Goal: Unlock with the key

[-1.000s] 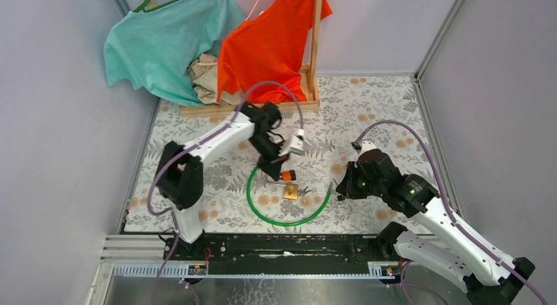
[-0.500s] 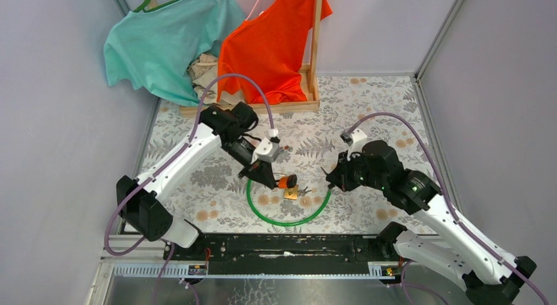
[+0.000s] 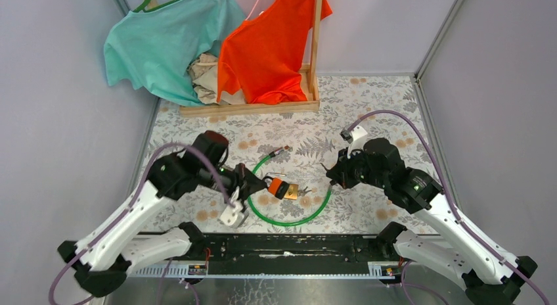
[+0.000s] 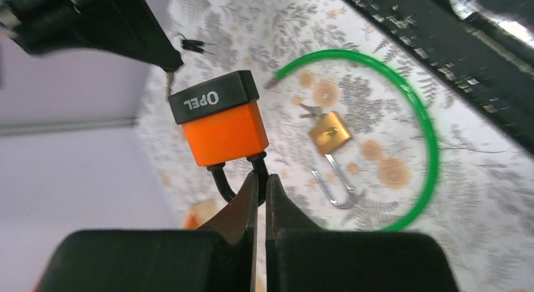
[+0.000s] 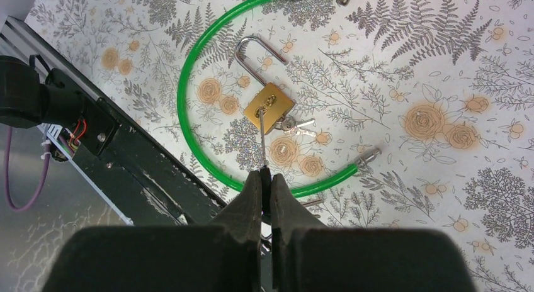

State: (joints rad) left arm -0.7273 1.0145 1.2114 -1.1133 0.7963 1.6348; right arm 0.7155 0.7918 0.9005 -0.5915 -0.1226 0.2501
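An orange padlock (image 4: 220, 125) with a black "OPEL" base hangs off the table. My left gripper (image 4: 261, 179) is shut on its black shackle. From above, the padlock (image 3: 276, 187) sits just right of that gripper (image 3: 261, 181), over the green cable loop (image 3: 289, 221). My right gripper (image 5: 265, 174) is shut on a thin key (image 5: 261, 141) whose blade points forward. In the top view this gripper (image 3: 330, 175) hovers to the right of the orange padlock, apart from it. The key tip (image 4: 168, 85) shows near the padlock's black end in the left wrist view.
A brass padlock (image 5: 269, 107) with open shackle and a small key bunch (image 5: 296, 125) lie inside the green cable (image 5: 189, 72). A wooden rack (image 3: 263, 108) with a teal shirt (image 3: 164, 48) and an orange shirt (image 3: 269, 48) stands at the back. Grey walls close both sides.
My left arm rose and turned, bringing the orange padlock up off the table. My right gripper shifted slightly up and left with the key.
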